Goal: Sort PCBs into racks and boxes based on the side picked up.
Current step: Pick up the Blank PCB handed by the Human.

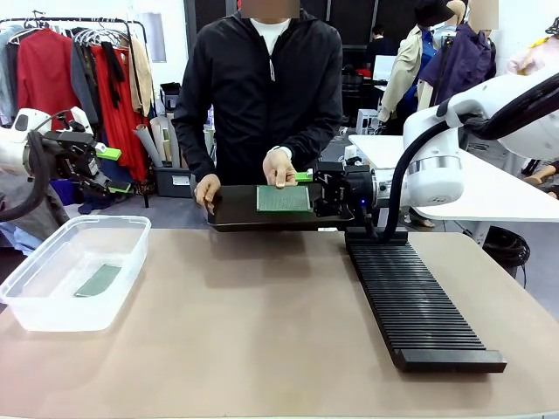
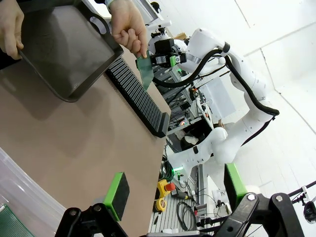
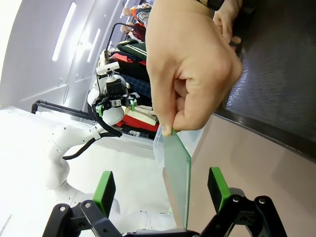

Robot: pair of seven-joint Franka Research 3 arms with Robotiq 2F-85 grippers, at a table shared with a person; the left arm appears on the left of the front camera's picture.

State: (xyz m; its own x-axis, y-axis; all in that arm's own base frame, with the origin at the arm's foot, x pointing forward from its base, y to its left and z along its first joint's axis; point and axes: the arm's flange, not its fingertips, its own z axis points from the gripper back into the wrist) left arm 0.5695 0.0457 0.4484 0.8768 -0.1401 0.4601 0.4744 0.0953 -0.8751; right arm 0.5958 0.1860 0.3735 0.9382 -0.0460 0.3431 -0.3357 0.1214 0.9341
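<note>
At the far edge of the tabletop [image 1: 262,314], a person's hand [image 3: 192,64] holds a thin green rectangular circuit board [image 3: 177,170] between the wide-spread pads of our right gripper [image 3: 161,190]. Our left gripper [image 2: 175,187], equally wide, hangs by the left edge near the clear plastic tub [image 1: 61,312] holding another green board [image 1: 98,280].

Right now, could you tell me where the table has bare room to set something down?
Free: the wide stretch between the box and the rack, and the near strip in front of them. Crowded: the far edge, where tray, hand, PCB and right tool cluster.
</note>
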